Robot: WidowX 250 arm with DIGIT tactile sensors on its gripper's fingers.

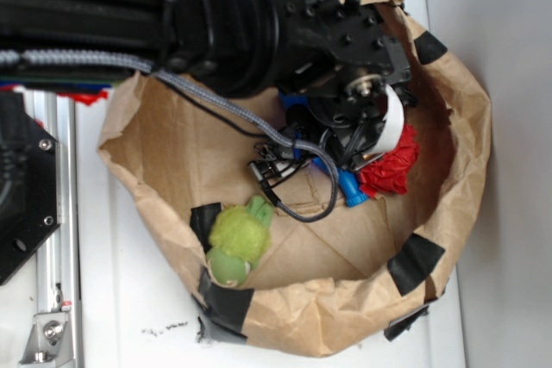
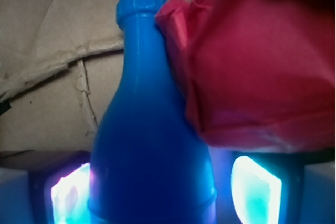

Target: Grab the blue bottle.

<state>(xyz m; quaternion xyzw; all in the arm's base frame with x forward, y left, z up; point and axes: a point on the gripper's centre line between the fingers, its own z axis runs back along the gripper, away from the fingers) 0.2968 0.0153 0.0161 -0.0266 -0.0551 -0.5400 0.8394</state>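
One big brown paper bag [image 1: 172,140], its rim rolled down and patched with black tape [image 1: 417,262], sits on the white counter [image 1: 129,316] and holds everything else. Over it reaches the black robot arm [image 1: 233,23], its gripper [image 1: 345,148] lowered deep into the bag. Beside the gripper lies a crumpled red paper ball [image 1: 392,165], pressed against the blue bottle [image 2: 149,145]. From the wrist view the bottle lies between the two glowing pads [image 2: 254,187], its neck pointing away toward the bag floor; the jaws stand apart on either side, and I cannot tell whether they touch it. Smallest, a fuzzy green plush toy [image 1: 239,239] rests near the bag's front wall, well apart from the bottle.
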